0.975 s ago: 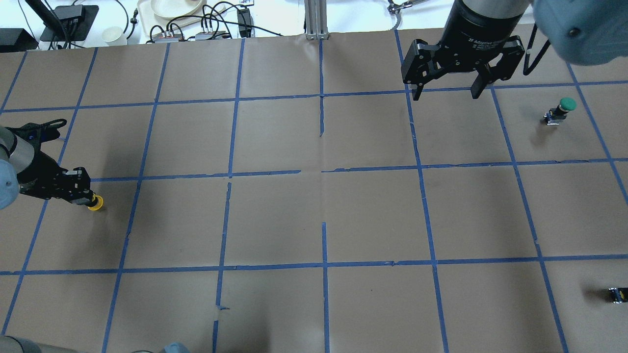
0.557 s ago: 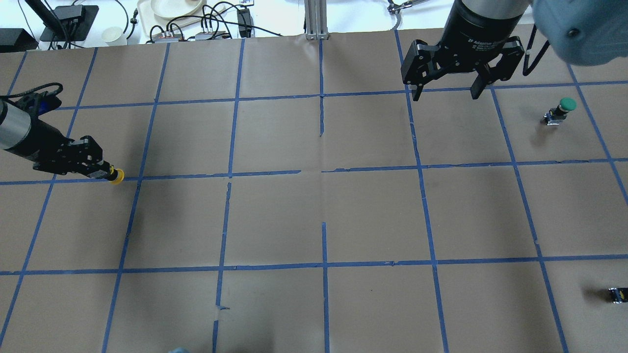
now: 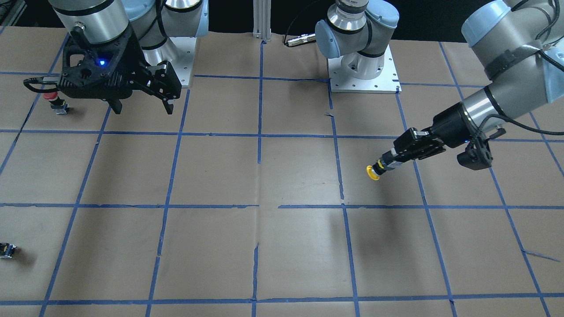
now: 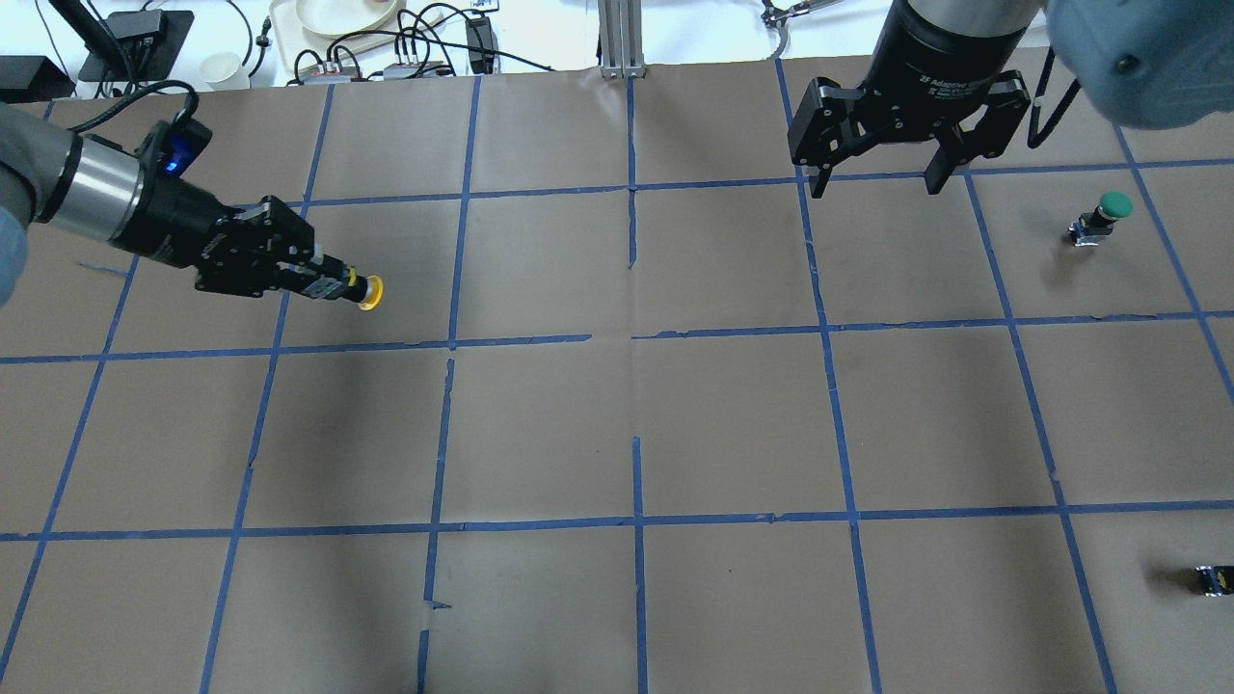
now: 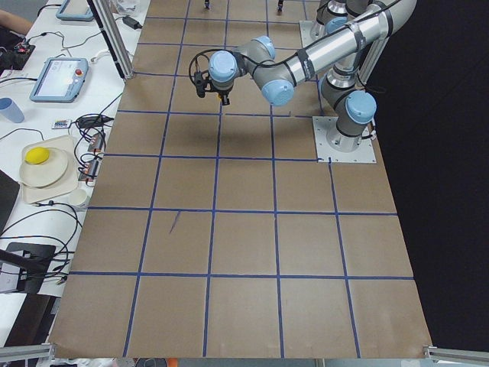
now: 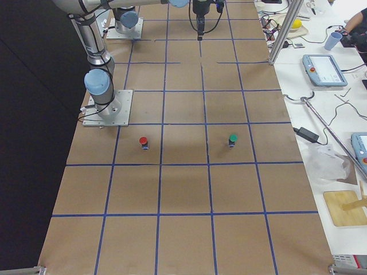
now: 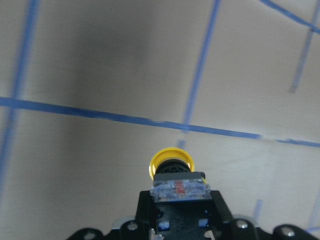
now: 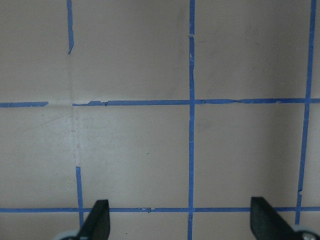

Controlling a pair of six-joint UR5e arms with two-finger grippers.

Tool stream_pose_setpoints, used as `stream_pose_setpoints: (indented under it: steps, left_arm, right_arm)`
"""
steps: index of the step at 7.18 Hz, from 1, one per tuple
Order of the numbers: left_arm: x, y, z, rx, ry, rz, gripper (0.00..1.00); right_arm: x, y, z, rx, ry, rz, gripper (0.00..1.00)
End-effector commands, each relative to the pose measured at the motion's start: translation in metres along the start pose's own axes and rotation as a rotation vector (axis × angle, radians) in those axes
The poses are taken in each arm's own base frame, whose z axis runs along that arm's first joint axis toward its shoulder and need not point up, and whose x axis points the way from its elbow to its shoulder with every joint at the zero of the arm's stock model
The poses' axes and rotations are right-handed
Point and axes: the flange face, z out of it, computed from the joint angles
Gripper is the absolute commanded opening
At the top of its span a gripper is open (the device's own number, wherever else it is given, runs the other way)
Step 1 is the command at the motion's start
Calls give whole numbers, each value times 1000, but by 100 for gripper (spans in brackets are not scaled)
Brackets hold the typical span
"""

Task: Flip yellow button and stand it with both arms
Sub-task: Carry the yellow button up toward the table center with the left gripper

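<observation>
— Where's the yellow button (image 4: pixel 369 292)?
— Pinched in my left gripper (image 4: pixel 330 285), cap just beyond it (off the table (image 4: pixel 733 424)). My right gripper (image 4: pixel 875 185) hangs spread, well apart; I'd present the cap level.

Brown paper over the whole table (image 4: pixel 540 424), blue tape lines (image 4: pixel 636 520) gridding it into squares. Along the overhead view's top edge, a white bench (image 4: pixel 549 29): cables (image 4: pixel 413 43), a plate (image 4: pixel 333 12), a cup (image 4: pixel 224 69) upper left, an aluminium post (image 4: pixel 622 39) at top centre. Even light, soft shadows.
</observation>
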Motion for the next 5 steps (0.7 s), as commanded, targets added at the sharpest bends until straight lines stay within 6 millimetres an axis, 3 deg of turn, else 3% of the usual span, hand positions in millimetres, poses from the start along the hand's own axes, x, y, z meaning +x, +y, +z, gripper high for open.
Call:
stream_pose_setpoints:
  steps: [1, 2, 3, 5]
  left_arm:
    - [94, 19, 21, -1, 323, 74, 21]
    - [127, 32, 24, -5, 406, 109, 21]
    - [136, 36, 25, 0, 521, 83, 21]
    - [172, 48, 38, -24, 701, 76, 21]
  right_arm:
    - [40, -12, -4, 16, -18, 70, 100]
    - [71, -18, -10, 21, -137, 123, 100]
    - [104, -21, -13, 20, -210, 195, 100]
    - [151, -21, -16, 0, -400, 331, 100]
